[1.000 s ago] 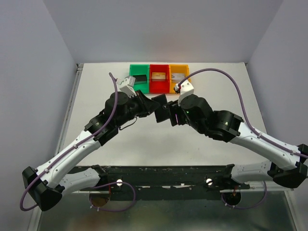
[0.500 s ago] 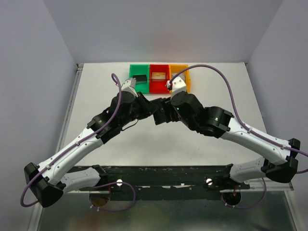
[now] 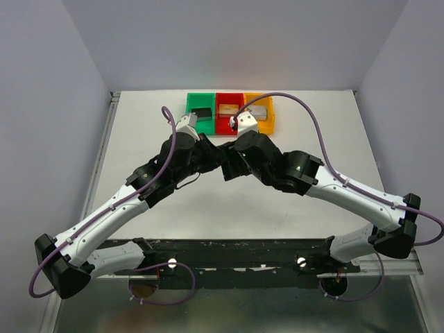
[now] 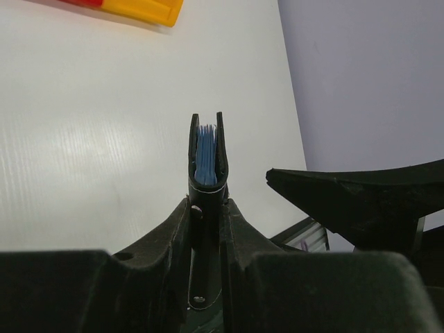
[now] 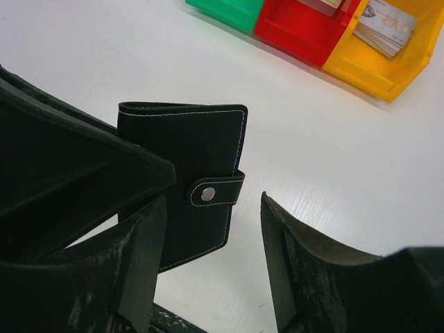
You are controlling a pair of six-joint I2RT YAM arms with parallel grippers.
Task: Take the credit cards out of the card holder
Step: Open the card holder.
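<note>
Black card holder [image 5: 187,159] is sitting edge-up, clamped between the narrow-set left fingers [image 4: 161,239]. Right fingers [image 5: 295,260] are standing wide apart, the holder's snap strap [image 5: 214,191] lying between them.

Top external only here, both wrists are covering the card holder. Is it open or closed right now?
Observer: Closed. The right wrist view shows the card holder folded, with its strap snapped down.
Operator: Who's holding it?
Observer: The left gripper is shut on one edge. The left wrist view shows it edge-on, with blue-grey lining between the black covers.
Operator: And the right gripper?
Observer: The right gripper is open. The strap edge sits between its fingers; I can't tell whether they touch it.
</note>
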